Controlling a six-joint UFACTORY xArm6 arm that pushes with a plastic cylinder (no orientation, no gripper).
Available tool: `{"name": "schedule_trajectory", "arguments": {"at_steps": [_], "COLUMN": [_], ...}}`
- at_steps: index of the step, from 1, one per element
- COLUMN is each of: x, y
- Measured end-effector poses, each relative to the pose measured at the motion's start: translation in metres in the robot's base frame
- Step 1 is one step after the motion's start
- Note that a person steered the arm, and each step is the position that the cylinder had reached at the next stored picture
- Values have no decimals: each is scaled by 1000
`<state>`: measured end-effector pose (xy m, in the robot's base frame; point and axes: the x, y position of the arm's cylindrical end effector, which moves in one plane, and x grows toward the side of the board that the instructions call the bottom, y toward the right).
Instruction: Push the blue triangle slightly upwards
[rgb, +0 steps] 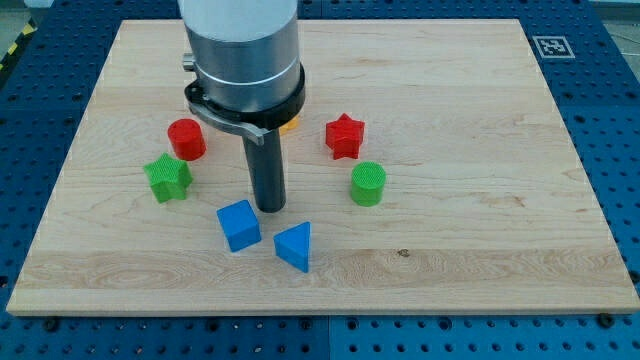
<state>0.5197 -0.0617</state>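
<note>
Standing above the blue plastic triangle (295, 245), no pincer fitted, my tip (268, 206) must circle below it on the wooden counter (470, 230), and could clip the blue plastic cube (239, 224) just left of the triangle, or shove it askew.

- My arm (245, 60) comes down from the frame's top, left of centre.
- My tip (268, 207) stands upright, just left of the frame's centre.
</note>
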Motion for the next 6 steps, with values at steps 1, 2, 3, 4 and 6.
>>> {"name": "schedule_trajectory", "arguments": {"at_steps": [1, 2, 3, 4, 6], "x": [41, 67, 72, 72, 98], "y": [0, 0, 4, 8, 8]}}
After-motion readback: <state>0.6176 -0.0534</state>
